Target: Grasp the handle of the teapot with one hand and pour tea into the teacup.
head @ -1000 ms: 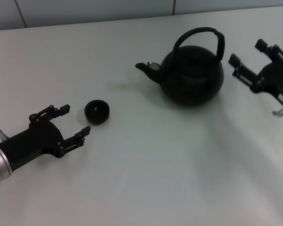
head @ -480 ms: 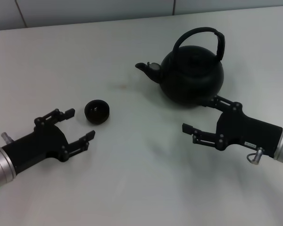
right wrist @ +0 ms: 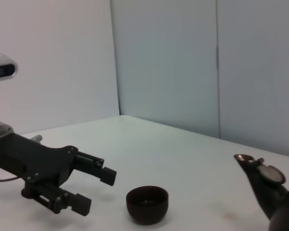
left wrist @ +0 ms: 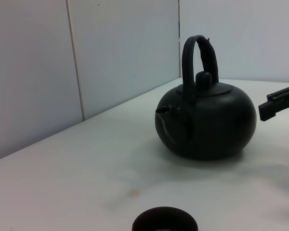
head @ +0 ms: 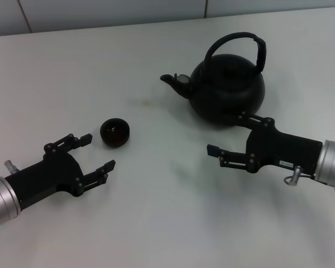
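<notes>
Teapot (head: 228, 88) upright on white surface (head: 156, 212), far right of centre, spout pointing left; arched handle (head: 239, 46) stands free above it. Teacup (head: 114, 132) well apart to its left. Right pincer (head: 231, 136) wide, low, just in front of teapot. Left pincer (head: 97, 152) wide, empty, near teacup.
</notes>
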`<state>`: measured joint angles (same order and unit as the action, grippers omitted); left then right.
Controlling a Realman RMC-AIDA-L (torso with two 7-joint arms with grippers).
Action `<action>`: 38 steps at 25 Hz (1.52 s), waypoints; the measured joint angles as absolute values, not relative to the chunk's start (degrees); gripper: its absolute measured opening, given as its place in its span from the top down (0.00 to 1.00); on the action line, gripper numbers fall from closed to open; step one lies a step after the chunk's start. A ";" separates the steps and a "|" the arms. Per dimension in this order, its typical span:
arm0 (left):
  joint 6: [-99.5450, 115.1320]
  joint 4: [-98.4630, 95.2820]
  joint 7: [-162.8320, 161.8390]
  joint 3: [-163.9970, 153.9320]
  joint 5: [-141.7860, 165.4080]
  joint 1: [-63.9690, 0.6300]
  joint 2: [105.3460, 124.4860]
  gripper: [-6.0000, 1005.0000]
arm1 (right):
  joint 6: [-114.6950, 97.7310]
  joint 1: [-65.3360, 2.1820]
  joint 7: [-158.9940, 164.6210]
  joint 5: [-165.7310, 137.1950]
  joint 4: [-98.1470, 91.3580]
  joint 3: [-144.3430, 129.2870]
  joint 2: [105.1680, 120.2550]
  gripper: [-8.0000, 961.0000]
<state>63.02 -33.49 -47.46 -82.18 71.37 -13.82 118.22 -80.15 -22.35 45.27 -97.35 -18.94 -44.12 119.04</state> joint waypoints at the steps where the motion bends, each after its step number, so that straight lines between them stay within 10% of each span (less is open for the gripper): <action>1: 63.02 -33.49 -47.47 -82.17 71.37 -13.82 118.22 0.24 | -79.92 -22.74 45.54 -97.84 -18.92 -44.12 119.09 0.13; 38: 63.01 -34.92 -47.46 -81.70 71.36 -12.27 118.28 0.24 | -79.20 -24.10 43.28 -96.68 -17.92 -44.76 119.56 0.13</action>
